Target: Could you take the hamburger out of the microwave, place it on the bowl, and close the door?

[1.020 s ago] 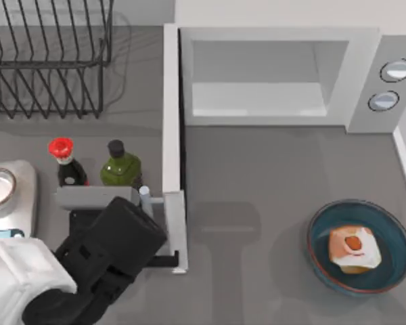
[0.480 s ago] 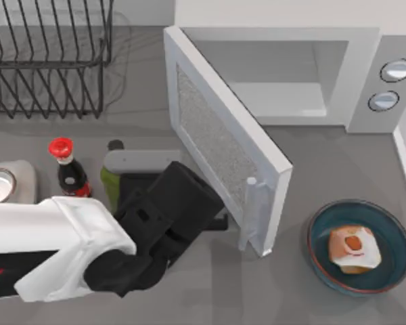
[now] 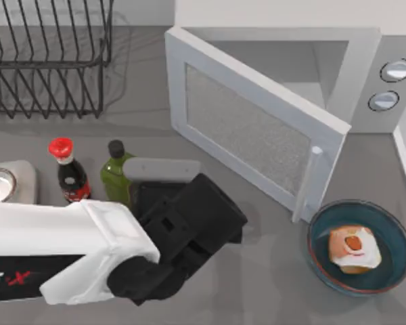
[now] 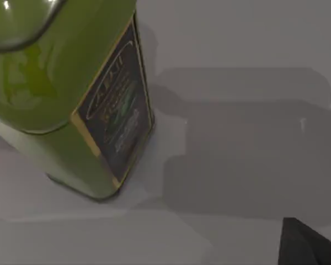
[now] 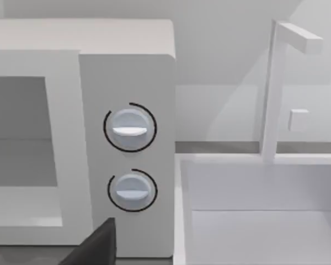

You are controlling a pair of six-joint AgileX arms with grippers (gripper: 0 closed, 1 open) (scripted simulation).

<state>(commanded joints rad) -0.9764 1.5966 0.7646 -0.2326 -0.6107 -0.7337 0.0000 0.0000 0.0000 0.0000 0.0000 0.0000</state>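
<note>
White door [image 3: 257, 128] stands half open; hamburger [image 3: 354, 249] sits in the bowl [image 3: 321, 247]. Left gripper's [image 3: 164, 168] opening cannot be told.

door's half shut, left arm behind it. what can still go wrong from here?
1. The door is partly open, and its handle end sits close above the bowl holding the hamburger; a wobble might clip the rim.
2. The left arm's wrist sits right beside the green bottle and soy sauce bottle, so a sideways move could topple them.
3. If the push stops short, the microwave may stay unlatched.
</note>
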